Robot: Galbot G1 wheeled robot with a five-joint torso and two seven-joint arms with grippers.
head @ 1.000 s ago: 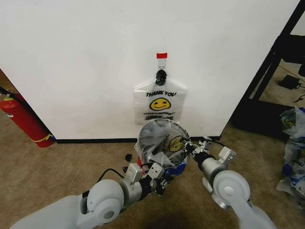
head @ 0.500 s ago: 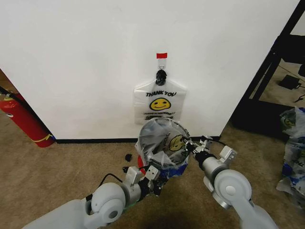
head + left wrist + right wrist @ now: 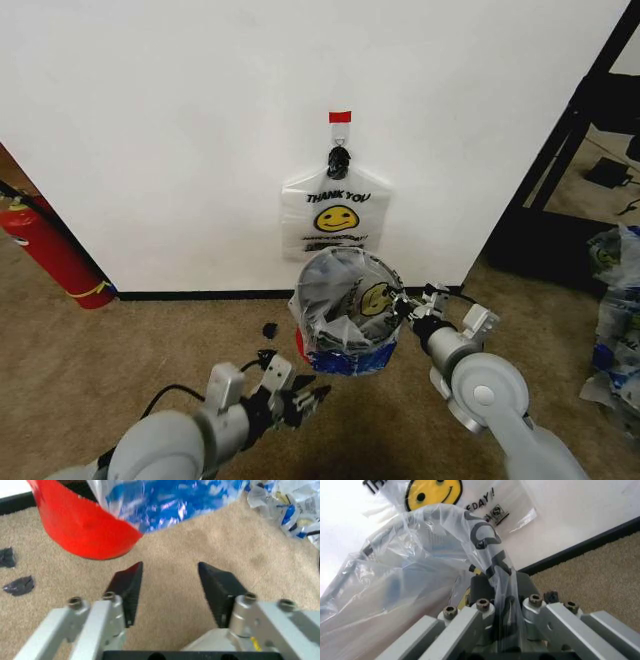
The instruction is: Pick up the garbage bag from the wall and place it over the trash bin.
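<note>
The garbage bag (image 3: 345,305), thin clear plastic with a yellow smiley and blue patches low on its side, sits draped over the trash bin (image 3: 300,346), whose red base (image 3: 85,528) shows beneath the blue plastic (image 3: 165,498). My right gripper (image 3: 408,306) is at the bin's right rim, shut on a fold of the garbage bag (image 3: 490,555). My left gripper (image 3: 300,402) hovers well above the carpet in front of the bin, open and empty (image 3: 170,565). Behind stands the white wall (image 3: 150,150) with its red-taped hook (image 3: 340,118).
Another smiley bag (image 3: 335,215) hangs from the hook. A red fire extinguisher (image 3: 50,250) leans at the left wall. A black shelf frame (image 3: 570,130) and a pile of bags (image 3: 615,320) stand at right. Small dark scraps (image 3: 268,329) lie on the carpet.
My left gripper has let go of the bag's blue-patched edge and drawn back from the bin. The bag's near side now hangs free. The right gripper has held still.
</note>
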